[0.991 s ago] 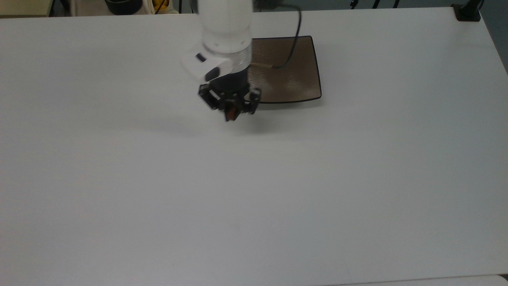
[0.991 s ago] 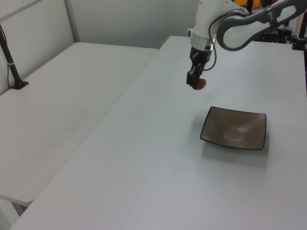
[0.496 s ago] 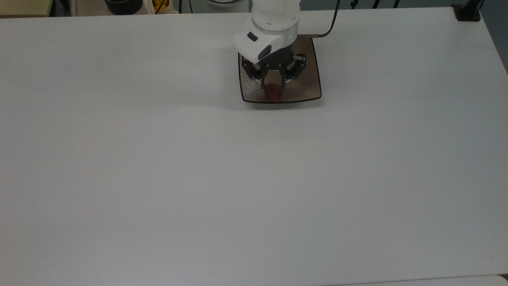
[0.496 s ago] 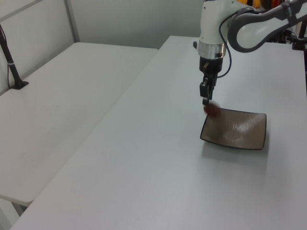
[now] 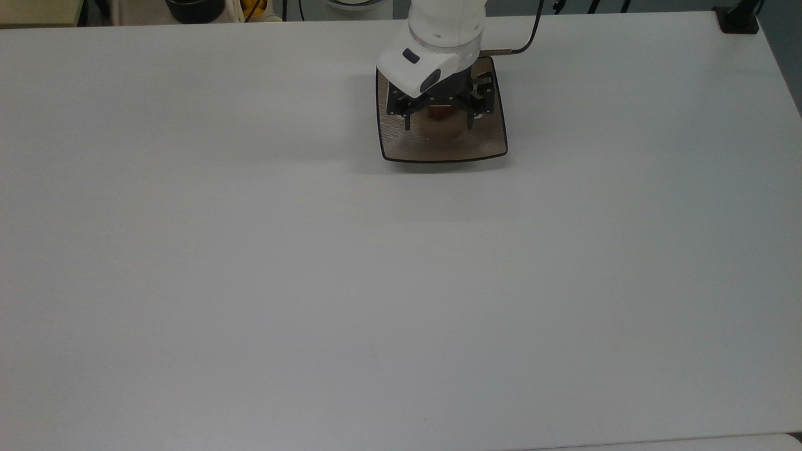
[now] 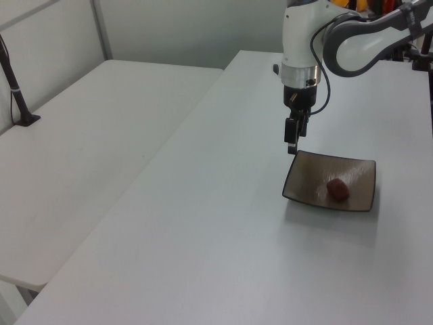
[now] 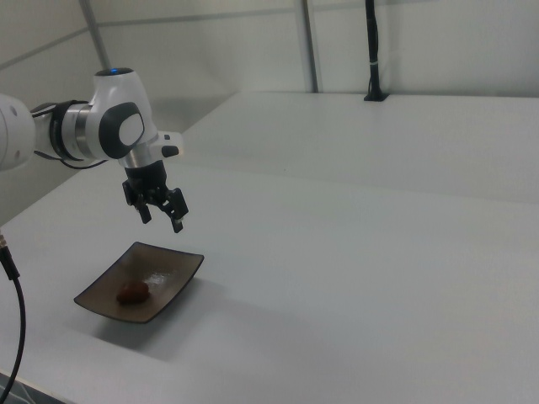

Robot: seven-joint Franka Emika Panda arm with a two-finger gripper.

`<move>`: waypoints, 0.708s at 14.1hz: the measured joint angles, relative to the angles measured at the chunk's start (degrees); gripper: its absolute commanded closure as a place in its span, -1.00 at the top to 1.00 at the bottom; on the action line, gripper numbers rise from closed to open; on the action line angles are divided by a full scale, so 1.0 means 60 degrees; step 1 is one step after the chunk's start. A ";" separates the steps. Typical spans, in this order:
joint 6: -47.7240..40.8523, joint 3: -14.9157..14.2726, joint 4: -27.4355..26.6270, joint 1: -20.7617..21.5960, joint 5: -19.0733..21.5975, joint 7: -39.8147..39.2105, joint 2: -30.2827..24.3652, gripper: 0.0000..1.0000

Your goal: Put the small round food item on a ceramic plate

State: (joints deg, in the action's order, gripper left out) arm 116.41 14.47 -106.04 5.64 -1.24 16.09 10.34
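brown-taupe and glossy, the square ceramic plate [image 5: 482, 145] sat on the white table [image 5: 313, 282] in the upper middle of the top view, its thin dark rim curving up at the edges. in the left view the plate [image 6: 358, 202] lay right of centre, and in the right view it [image 7: 173, 295] lay toward the lower left of the frame.

the small round food item [image 6: 337, 189], a dark reddish-brown lump, rested on the plate's surface, toward the right half of the plate in the left view. in the right view the lump [image 7: 132, 292] lay on the left-hand part of the plate. in the top view a reddish patch of it [image 5: 440, 113] showed between the gripper's fingers, under the arm's white wrist.

the gripper [image 7: 162, 215] hung above the plate with its fingers spread apart and nothing between them, clear of the food item. in the left view the gripper [image 6: 291, 143] appeared just over the plate's upper left corner, fingers pointing down. in the top view the gripper [image 5: 437, 121] was over the plate's upper half.

a black cable [image 5: 529, 37] ran from the wrist toward the top edge of the top view.
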 measured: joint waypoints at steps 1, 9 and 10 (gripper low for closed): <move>-0.0064 0.0000 0.0001 -0.0008 0.0000 0.0000 -0.0032 1.00; -0.1530 -0.0784 0.0014 -0.0312 0.0000 -0.1375 -0.1151 1.00; -0.1533 -0.1097 0.0016 -0.0328 0.0000 -0.1557 -0.1246 1.00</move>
State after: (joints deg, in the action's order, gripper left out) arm 107.21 7.89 -105.95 3.67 -1.24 6.74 2.86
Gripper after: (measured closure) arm 0.000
